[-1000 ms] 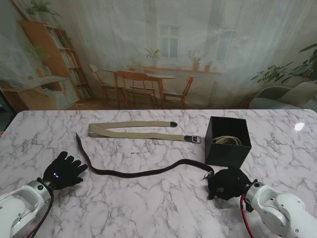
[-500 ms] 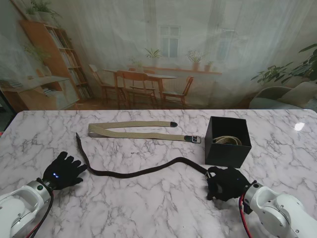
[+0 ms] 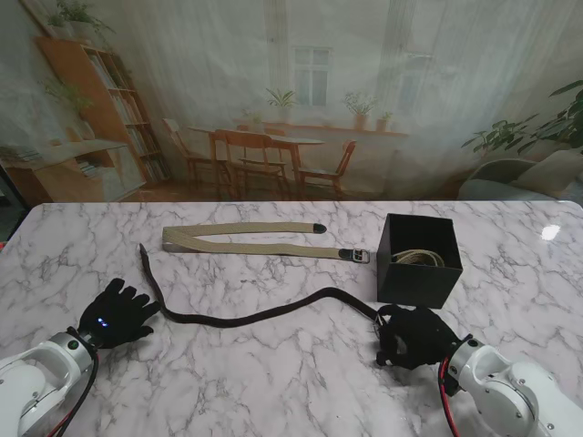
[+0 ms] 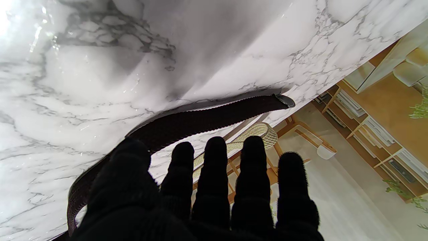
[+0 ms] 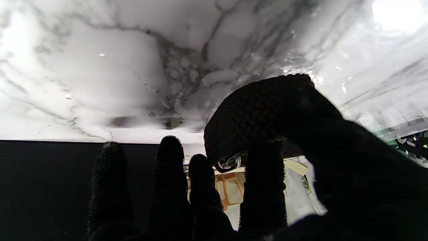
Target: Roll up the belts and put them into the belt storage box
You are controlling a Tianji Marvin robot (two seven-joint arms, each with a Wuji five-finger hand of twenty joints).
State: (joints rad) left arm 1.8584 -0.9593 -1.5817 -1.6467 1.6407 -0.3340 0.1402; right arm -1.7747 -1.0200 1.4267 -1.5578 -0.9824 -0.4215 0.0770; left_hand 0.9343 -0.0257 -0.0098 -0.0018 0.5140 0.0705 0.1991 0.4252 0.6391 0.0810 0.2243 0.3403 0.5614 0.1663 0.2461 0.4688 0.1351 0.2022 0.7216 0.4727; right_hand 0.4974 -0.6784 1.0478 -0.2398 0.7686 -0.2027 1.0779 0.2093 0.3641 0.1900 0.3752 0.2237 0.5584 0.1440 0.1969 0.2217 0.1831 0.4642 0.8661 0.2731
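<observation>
Near the desk's front edge, right hand [image 3: 412,337] curled around the buckle end of the dark belt [image 3: 255,316]. Left hand [image 3: 116,314] flat by the front left corner, fingers [image 4: 214,174] spread, holding nothing, beside that belt. Farther back, black box [image 3: 418,262] near the right edge with a rolled belt inside. Tan belt [image 3: 246,239] folded toward the back edge.

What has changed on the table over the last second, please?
The right hand, at the buckle end of the dark belt, opened a little and moved slightly left, that end shifting along with it. The left hand, the tan belt and the black storage box stayed put.
</observation>
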